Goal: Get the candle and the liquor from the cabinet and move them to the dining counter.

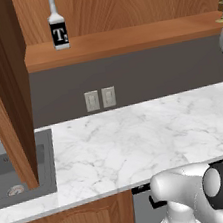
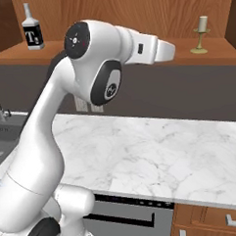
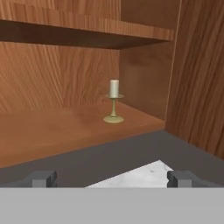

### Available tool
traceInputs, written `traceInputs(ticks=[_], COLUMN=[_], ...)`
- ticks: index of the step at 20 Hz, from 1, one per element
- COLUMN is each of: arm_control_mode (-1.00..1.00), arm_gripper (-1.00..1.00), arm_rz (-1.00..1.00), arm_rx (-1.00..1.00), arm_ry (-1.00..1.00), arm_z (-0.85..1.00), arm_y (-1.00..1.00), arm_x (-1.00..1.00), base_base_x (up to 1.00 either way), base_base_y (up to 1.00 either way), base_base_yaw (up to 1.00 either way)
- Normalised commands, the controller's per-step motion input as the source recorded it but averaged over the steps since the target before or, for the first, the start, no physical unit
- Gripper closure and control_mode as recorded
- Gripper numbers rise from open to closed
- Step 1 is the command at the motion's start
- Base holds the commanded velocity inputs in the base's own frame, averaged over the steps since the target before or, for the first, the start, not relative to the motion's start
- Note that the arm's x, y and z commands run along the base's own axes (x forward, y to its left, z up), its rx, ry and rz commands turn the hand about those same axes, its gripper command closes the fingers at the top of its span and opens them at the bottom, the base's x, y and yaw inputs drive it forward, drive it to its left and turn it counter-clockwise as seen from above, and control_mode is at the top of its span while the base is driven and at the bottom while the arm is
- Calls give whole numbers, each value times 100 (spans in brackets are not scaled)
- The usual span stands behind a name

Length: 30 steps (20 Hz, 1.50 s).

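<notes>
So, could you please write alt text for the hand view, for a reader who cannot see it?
A cream candle on an olive-gold stand sits upright on the lower shelf of an open wooden cabinet, near its right wall. The open gripper points at it from a distance, with white marble worktop below.

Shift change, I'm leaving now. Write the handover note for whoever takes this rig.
Gripper: open, holding nothing, aimed into the open cabinet toward the candle.
Candle: upright on the cabinet's lower shelf, right end near the side wall.
Liquor: upright on the same shelf, left end.
Done: nothing moved yet; both are in the cabinet.
Left: grasp the candle, carry it to the dining counter, then do the same with the liquor.
</notes>
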Motion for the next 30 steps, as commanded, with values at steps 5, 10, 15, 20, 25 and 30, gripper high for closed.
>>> traceInputs(ticks=[5,10,15,20,25,30], arm_control_mode=[-100,-100,-100,-100,-100,-100], arm_gripper=[-100,-100,-100,-100,-100,-100], arm_rz=[0,0,0,0,0,0], arm_rx=[2,3,0,2,2,4], arm_ry=[0,0,0,0,0,-2], arm_z=[0,0,0,0,0,0], arm_y=[0,-3,0,-1,-5,-21], arm_x=[41,37,35,27,27,15], base_base_x=[0,0,0,0,0,0], base_base_y=[0,0,0,0,0,0], base_base_yaw=[0,0,0,0,0,0])
